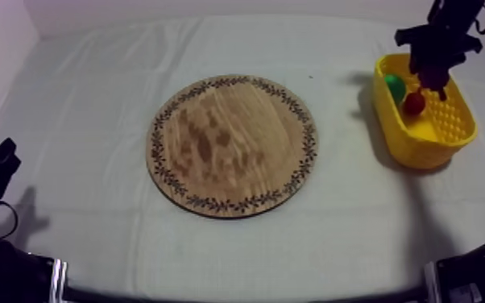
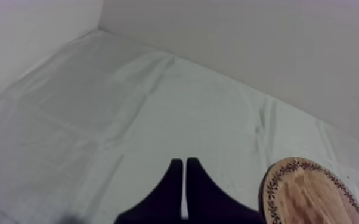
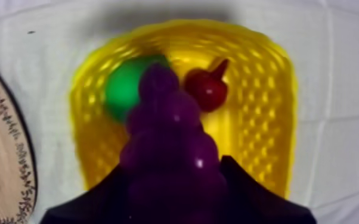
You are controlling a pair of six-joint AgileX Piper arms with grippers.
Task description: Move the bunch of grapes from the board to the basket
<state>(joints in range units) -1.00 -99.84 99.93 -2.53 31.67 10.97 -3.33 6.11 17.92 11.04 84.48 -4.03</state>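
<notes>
From my seat, the bunch of grapes (image 3: 170, 134) hangs in my right jaws just above the yellow basket (image 1: 423, 149), not yet touching its floor. The two black fingers (image 3: 247, 190) are closed against its broad end from either side, and its narrow tip points down toward the basket. My left jaws lie pressed together as a thin wedge with nothing in them, low over the cloth well to the left of the wooden board (image 1: 232, 145). I judge the bunch to be a light toy, its moulded beads probably stiff enough to keep their shape. The glossy skin shows highlights, so I expect it to be slippery, and the lumps give the fingers only small patches of contact. The wide end, where it is held now, looks like the best place to grip, since the tapering tip would squeeze out. By my count there is one bunch of grapes, one basket, one board with nothing on it, one green fruit (image 1: 394, 87) and one small red fruit (image 1: 413, 102). Both fruits lie in the basket side by side, and the grey-white surface (image 1: 93, 121) carries the board and basket
</notes>
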